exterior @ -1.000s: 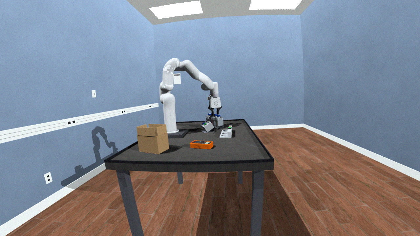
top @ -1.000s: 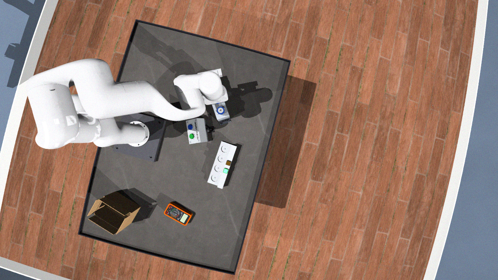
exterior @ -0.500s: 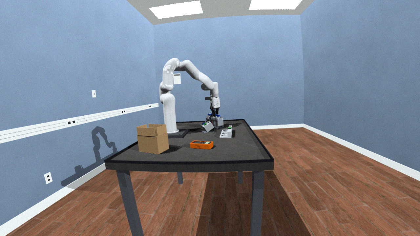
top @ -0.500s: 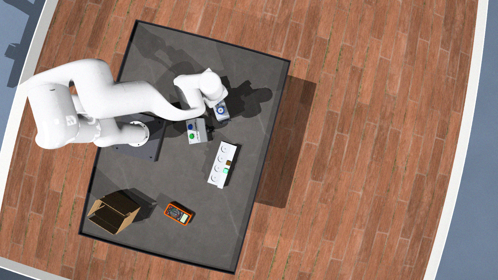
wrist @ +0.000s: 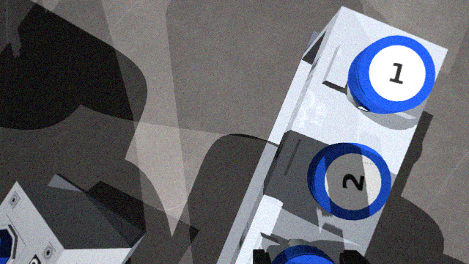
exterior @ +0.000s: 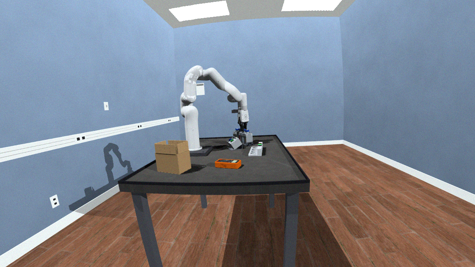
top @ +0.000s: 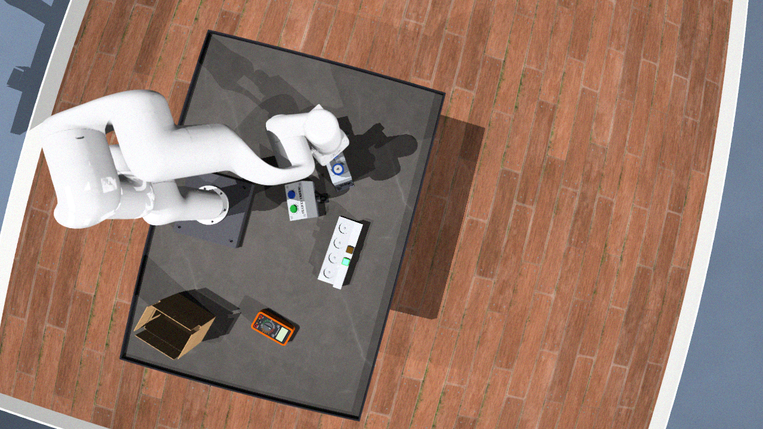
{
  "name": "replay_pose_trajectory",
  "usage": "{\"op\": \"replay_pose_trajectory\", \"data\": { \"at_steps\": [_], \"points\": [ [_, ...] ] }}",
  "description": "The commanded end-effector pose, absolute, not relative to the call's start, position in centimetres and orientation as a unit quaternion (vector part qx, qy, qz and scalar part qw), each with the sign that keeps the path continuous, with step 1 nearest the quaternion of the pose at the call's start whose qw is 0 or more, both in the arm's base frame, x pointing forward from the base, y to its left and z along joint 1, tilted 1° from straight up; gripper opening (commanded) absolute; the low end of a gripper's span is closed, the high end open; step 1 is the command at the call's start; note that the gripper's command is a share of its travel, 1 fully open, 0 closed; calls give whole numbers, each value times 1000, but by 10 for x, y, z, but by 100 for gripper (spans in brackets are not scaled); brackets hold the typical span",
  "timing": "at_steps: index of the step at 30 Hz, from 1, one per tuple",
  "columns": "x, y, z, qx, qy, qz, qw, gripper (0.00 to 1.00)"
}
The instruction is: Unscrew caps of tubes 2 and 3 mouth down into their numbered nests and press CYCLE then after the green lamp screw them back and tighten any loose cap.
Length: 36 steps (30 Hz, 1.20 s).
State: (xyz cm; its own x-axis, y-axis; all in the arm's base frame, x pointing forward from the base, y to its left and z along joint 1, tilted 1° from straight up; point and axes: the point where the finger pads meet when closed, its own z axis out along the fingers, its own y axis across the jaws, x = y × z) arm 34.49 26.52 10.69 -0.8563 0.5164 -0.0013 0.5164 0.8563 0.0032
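Observation:
The white decapping station (wrist: 322,114) (exterior: 246,136) stands at the back of the table. In the wrist view, blue cap 1 (wrist: 396,73) and blue cap 2 (wrist: 349,181) sit on their tubes. My gripper (wrist: 303,259) (exterior: 243,127) is shut on the blue cap of tube 3 (wrist: 301,253), which sits on its tube at the bottom edge of the wrist view. Cap 4 (top: 337,168) shows beside my wrist in the overhead view. The cap tray (top: 326,271) (exterior: 255,151) has empty nests, and its green lamp (top: 346,261) is lit. The key housing (top: 305,202) (wrist: 26,235) carries the blue key (top: 291,193) and the green key (top: 292,208).
An open cardboard box (top: 173,324) (exterior: 172,156) and an orange multimeter (top: 272,326) (exterior: 228,163) lie at the table's near end. The arm's base plate (top: 213,224) is left of the key housing. The table has a raised rim (exterior: 212,182).

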Motion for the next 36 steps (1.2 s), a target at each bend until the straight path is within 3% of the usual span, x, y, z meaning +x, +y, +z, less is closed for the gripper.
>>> {"op": "replay_pose_trajectory", "data": {
  "at_steps": [1,26,32,33,36],
  "points": [
    [346,266,108,268,963,-1,7,0],
    [346,266,107,609,793,2,7,0],
    [346,266,107,616,788,2,7,0],
    [346,266,107,616,788,2,7,46],
    [346,266,107,616,788,2,7,46]
  ]
}}
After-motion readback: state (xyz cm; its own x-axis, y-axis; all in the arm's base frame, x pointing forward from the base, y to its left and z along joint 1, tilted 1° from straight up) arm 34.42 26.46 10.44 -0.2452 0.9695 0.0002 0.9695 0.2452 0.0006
